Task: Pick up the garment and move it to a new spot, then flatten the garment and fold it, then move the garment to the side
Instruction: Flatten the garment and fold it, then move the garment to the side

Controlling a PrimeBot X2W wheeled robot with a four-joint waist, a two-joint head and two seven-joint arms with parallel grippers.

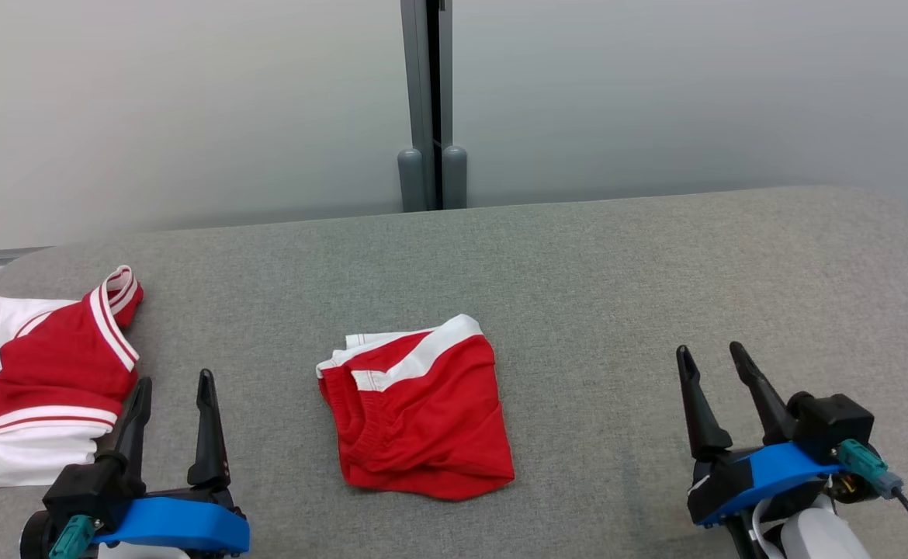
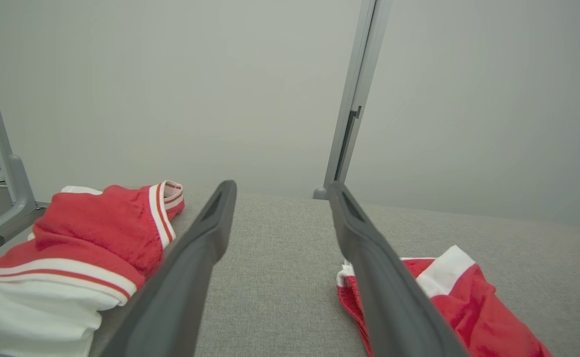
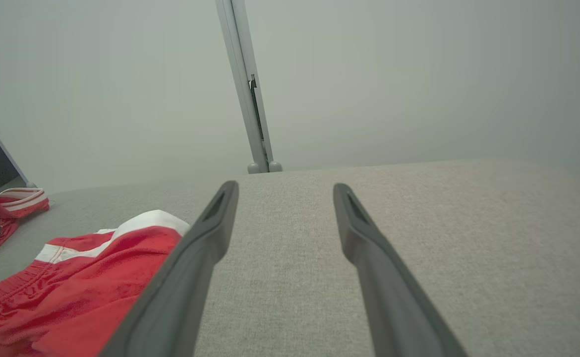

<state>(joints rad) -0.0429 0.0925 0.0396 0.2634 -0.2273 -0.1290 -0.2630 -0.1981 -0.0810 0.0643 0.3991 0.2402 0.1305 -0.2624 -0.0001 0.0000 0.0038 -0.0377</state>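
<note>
On grey table (image 1: 617, 272), centre: folded red shorts (image 1: 423, 419); left hand (image 1: 175, 377), right hand (image 1: 709, 348) both spread, touching nothing.

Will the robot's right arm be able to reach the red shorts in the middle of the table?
Probably yes. The right gripper is open and holds nothing. Just bare grey table lies between it and the red shorts, which sit off to its left. Nothing rests on top of the shorts.

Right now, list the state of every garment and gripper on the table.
red shorts: loosely folded, lying free.
red-and-white garment: bunched up, lying free.
left gripper: fingers apart, empty.
right gripper: fingers apart, empty.
</note>
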